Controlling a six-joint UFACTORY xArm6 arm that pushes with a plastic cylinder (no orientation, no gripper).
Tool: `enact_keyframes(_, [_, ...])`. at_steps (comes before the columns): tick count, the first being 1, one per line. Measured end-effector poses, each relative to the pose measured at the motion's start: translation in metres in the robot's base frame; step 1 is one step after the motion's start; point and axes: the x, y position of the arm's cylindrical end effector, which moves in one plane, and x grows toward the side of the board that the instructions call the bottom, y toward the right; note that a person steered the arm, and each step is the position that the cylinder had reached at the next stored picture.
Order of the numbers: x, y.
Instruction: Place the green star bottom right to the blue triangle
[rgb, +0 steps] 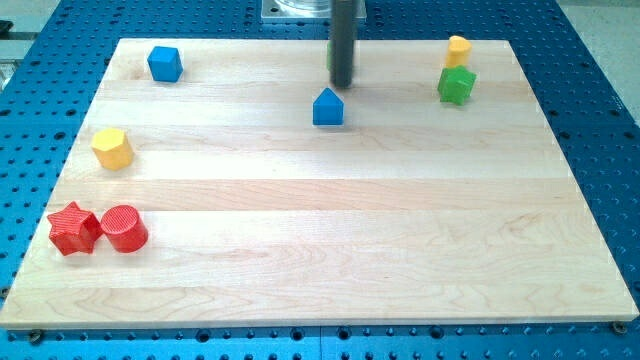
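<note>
The blue triangle block (328, 107) lies at the board's upper middle. My tip (342, 85) stands just above it and slightly to the right, a small gap away. A sliver of a green block (329, 58) shows at the rod's left edge. The rod hides most of it, so I cannot make out its shape. Another green block (456, 85), blocky in outline, lies at the upper right, touching a yellow block (458, 50) just above it.
A blue cube (164, 63) lies at the upper left. A yellow hexagon block (112, 148) lies at the left edge. A red star (73, 228) and a red cylinder (124, 228) sit side by side at the lower left of the wooden board (330, 260).
</note>
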Motion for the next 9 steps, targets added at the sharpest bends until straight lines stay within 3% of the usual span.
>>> enact_keyframes(2, [-0.004, 0.117])
enact_keyframes(5, [-0.013, 0.198])
enact_keyframes(7, [0.083, 0.146])
enact_keyframes(9, [0.035, 0.140])
